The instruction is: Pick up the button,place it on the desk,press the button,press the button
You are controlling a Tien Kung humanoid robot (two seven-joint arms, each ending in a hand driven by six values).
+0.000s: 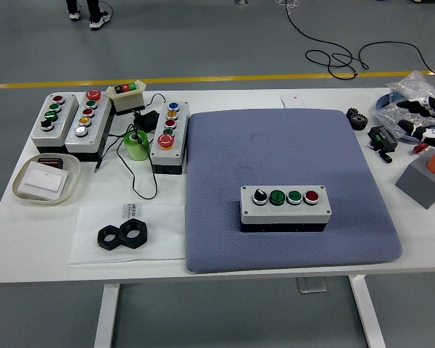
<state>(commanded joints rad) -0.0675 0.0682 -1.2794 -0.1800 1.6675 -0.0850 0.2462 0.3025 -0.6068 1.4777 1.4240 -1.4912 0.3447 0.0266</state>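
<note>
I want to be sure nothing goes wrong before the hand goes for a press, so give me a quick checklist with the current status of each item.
1. Button box lying flat on the blue mat, buttons facing up: ok.
2. Space above the box free of hands and objects: ok.
3. Right hand placed over the box: not ok, it is at the table's right edge, well away.
4. Right hand empty: ok.
5. Left hand available: cannot tell, not in view.
6. Other button boxes clear of the mat: ok, they sit at the far left.

Blue mat (290,156): open all round the button box (285,206); clutter crowds the tabletop's (225,98) left and right ends.
</note>
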